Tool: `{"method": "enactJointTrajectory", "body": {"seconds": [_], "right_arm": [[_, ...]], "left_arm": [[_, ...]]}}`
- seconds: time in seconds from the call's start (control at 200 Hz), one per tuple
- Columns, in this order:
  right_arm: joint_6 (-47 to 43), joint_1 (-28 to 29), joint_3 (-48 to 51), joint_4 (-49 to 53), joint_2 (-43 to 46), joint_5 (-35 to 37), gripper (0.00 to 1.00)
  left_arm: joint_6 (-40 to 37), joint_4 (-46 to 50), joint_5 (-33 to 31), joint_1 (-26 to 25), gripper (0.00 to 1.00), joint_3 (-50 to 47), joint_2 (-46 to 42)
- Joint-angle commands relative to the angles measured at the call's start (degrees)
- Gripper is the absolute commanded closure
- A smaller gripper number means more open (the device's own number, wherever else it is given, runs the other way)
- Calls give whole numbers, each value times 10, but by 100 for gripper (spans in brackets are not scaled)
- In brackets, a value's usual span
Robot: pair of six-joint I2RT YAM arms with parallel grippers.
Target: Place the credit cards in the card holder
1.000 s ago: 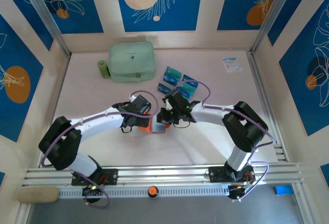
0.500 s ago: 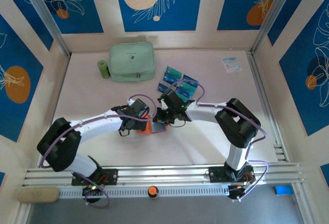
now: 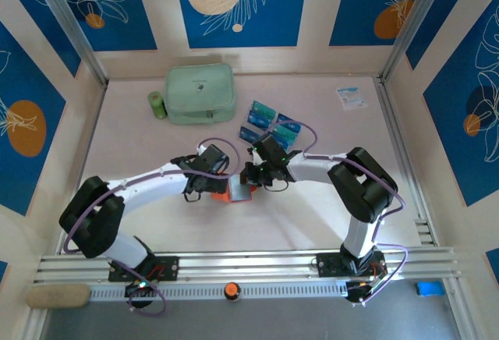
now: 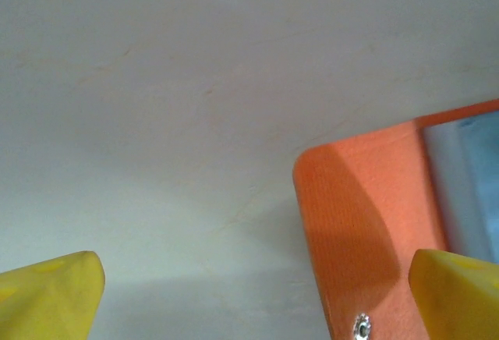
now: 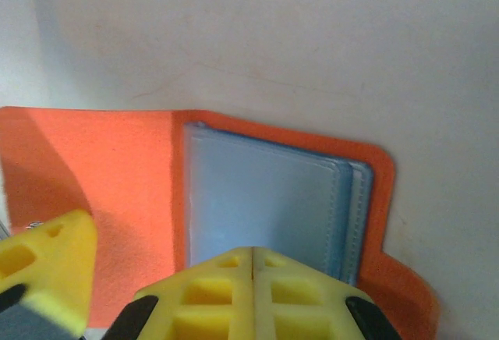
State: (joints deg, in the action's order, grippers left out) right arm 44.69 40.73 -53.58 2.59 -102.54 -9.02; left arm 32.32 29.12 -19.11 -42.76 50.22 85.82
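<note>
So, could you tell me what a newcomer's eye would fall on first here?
The small orange leather-like folding wallet lies open mid-table, pale blue sleeves showing, with the left pincer and right pincer low over it. Behind lie the thin teal-blue rectangular cards, and a large mint-green zip pouch sits farther back left.

Seen from high behind the arm bases, looking down over the whole surface point(image 3: 257, 223); from each wrist, pressed close and facing down, sharing the open card holder point(image 5: 117, 200).
</note>
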Motion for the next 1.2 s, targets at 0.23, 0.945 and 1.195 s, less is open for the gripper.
{"method": "enactJointTrajectory", "body": {"seconds": [0.23,0.945,1.195], "right_arm": [[16,16,46,-9,21,-8,100],[-21,8,-20,53,23,13,100],[-34,-4,-30,56,-2,7,100]], "left_arm": [[14,-10,13,8,0,-1,41],[3,-52,39,24,0,-37,11],[-6,-68,38,24,0,-48,3]]}}
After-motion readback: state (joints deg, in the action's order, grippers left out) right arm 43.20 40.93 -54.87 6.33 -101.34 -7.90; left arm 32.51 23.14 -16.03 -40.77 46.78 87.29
